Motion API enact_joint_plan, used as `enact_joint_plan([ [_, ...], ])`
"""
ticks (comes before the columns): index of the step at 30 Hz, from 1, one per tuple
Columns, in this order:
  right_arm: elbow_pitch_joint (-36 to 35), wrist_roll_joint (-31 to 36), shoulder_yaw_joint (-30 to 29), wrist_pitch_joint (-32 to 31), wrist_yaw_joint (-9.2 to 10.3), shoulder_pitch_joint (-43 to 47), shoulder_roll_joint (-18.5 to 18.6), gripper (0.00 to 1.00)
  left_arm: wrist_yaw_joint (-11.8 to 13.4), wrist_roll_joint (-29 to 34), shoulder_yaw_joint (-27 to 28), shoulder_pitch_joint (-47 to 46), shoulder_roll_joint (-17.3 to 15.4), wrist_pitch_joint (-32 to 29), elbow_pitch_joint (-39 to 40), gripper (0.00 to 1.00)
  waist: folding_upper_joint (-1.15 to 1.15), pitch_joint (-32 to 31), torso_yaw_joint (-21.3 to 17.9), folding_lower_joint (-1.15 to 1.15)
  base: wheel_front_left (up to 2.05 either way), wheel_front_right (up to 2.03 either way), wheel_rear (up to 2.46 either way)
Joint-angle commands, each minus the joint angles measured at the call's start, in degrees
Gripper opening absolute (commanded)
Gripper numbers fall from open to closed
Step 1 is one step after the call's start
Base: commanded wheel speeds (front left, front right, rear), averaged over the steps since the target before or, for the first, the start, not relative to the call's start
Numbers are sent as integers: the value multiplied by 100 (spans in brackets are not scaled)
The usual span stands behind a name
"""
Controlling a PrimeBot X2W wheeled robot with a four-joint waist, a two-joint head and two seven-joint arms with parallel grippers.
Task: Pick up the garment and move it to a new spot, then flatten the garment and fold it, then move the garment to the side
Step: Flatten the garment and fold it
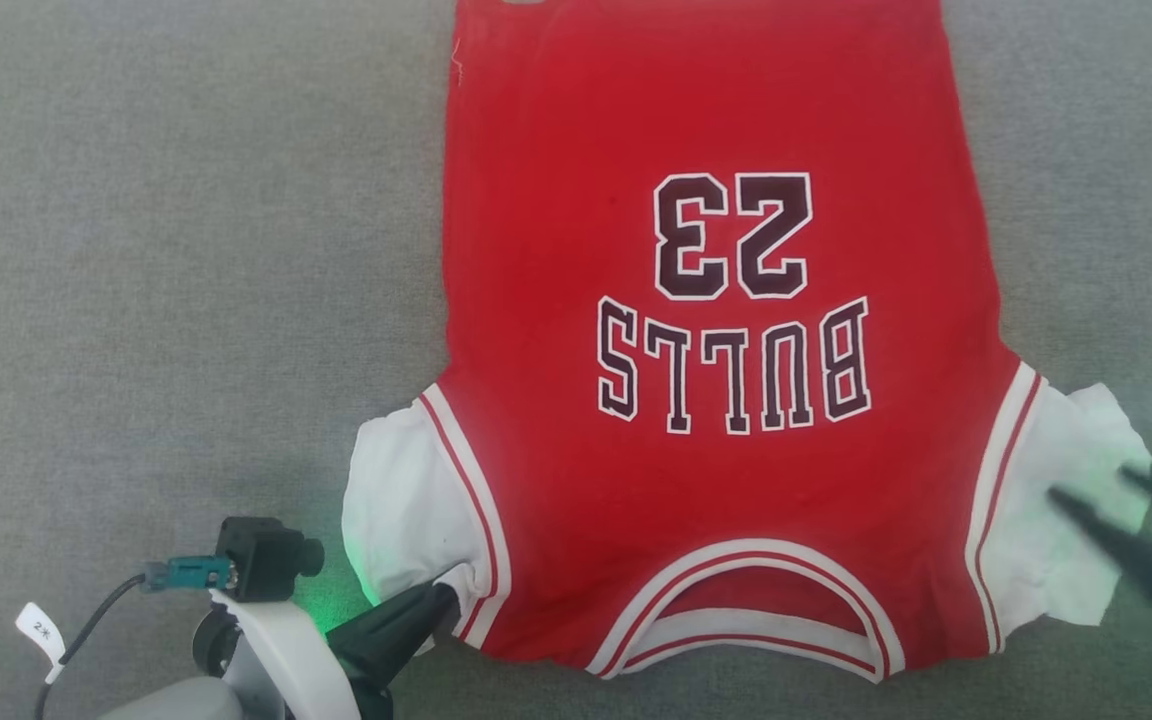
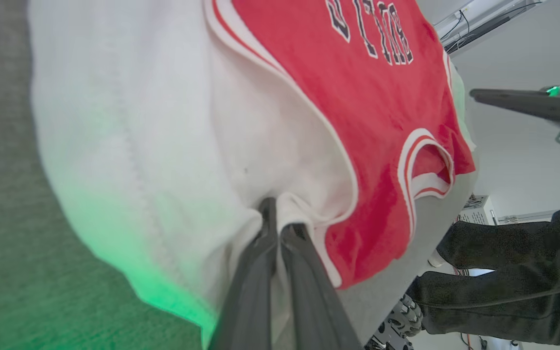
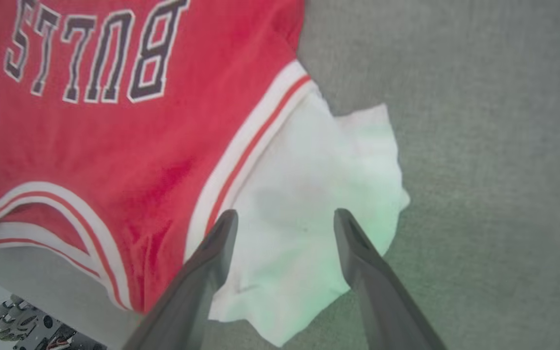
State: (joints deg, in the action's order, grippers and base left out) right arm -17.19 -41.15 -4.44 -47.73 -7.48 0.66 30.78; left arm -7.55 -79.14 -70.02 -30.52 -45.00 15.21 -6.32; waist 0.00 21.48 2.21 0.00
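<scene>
**Item:** garment (image 1: 716, 400). Red shirt with white sleeves and striped trim, "BULLS 23" lettering facing up.
**Location:** spread flat on the grey worktop (image 1: 136, 250), collar nearest the robot. The hem lies away from the robot, cut off by the top edge of the head view.

**Left tool** (image 1: 444, 598): at the near edge of the sleeve on the robot's left, just beside the striped armhole trim.
- Fingers (image 2: 260, 272) are pressed together, with a pucker of white sleeve cloth pinched between the tips.
- The pale forearm enters from the lower left corner of the head view, low over the worktop, and the fingers aim up and right.

**Right tool** (image 3: 286, 213): over the sleeve on the robot's right.
- Fingers are spread wide, one near the striped trim and the other toward the sleeve's outer edge, with nothing gripped.
- They are not touching the cloth.
- The arm enters from the right edge of the head view, and the fingers aim up and left.
</scene>
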Motion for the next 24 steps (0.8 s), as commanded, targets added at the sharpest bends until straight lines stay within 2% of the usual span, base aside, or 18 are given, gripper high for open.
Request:
enact_joint_plan([
  [1,-300,-163,-265,-186,-2,-201,83,100,18,68,55,-11,29,-14,48,0,0,70,45,0,0,0,0],
  [4,-537,-247,-641,-508,-2,-833,228,100,15,203,111,-149,63,-14,160,0,0,250,133,0,0,0,0],
  [7,-247,-36,-647,-754,-2,-1858,327,100,13,377,65,-329,116,-14,185,0,0,488,271,0,0,0,0],
  [11,637,499,-244,-961,-2,-3505,255,100,13,502,-27,-623,245,-14,216,0,0,845,512,0,0,0,0],
  [16,2183,1211,206,-1355,-2,-5284,-15,100,19,623,-157,-909,411,-17,219,0,0,1223,877,0,0,0,0],
  [19,3024,1569,394,-1660,-1,-5969,-41,100,20,658,-242,-1024,491,-18,245,0,0,1384,1118,0,0,0,0],
  [24,3813,2109,484,-1863,-1,-6729,46,100,27,642,-319,-1132,559,-31,274,0,0,1588,1358,0,0,0,0],
])
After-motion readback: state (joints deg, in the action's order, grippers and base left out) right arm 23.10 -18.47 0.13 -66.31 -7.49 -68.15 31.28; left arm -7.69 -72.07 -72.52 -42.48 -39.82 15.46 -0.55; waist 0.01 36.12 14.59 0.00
